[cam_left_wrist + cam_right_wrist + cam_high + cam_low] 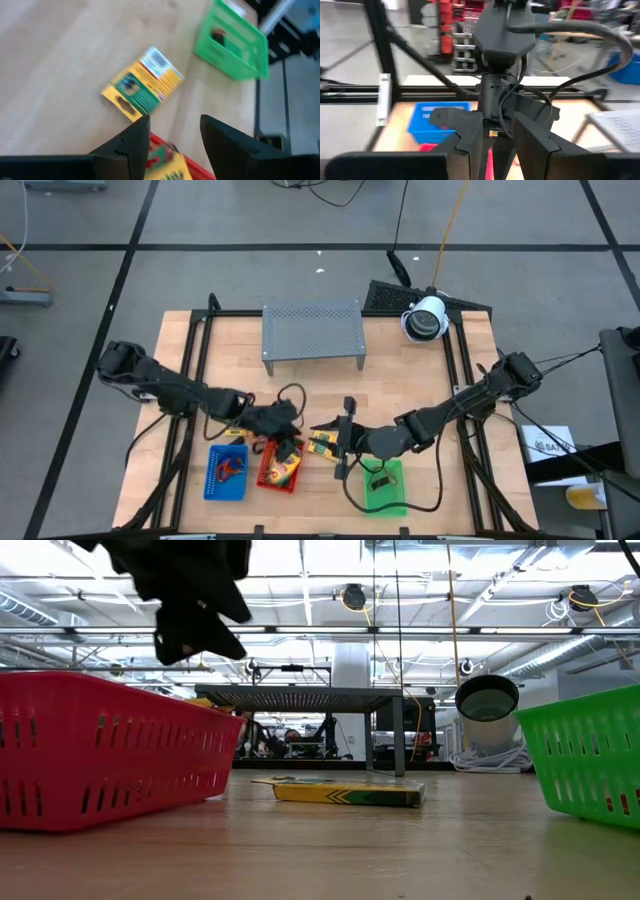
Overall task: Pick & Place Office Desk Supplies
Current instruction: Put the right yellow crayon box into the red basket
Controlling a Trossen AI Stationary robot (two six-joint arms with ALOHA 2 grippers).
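You have one yellow packet (324, 444) lying flat on the bare wood of the table (400, 370), between the red tray (281, 469) and the green tray (385, 488). In the left wrist view the same packet (142, 82) shows a green printed panel and a white barcode label at one end, and in the low view it (345, 792) sits flat on the boards with nothing touching it. A second yellow packet (167, 167) lies inside the red tray; you can see its edge just past the left fingers (131, 145). Red loops (228, 468), probably rubber bands though the view is too small to be sure, lie in the blue tray (225, 473). A small dark item (380, 478) rests in the green tray.

Your left gripper (285, 442) hangs over the red tray's far end, just beside the loose packet. Its fingers stand apart with open space between them, and nothing is in them. From the low view it (195, 615) hovers well above the red tray's rim (100, 680).

Your right gripper (345, 442) sits just on the other side of the packet, near the green tray, pointing toward the left arm. Its fingers (465, 135) stand slightly apart, with no object visible between them.

The grey perforated rack (311, 332) stands at the far side of the table, well apart from both arms.
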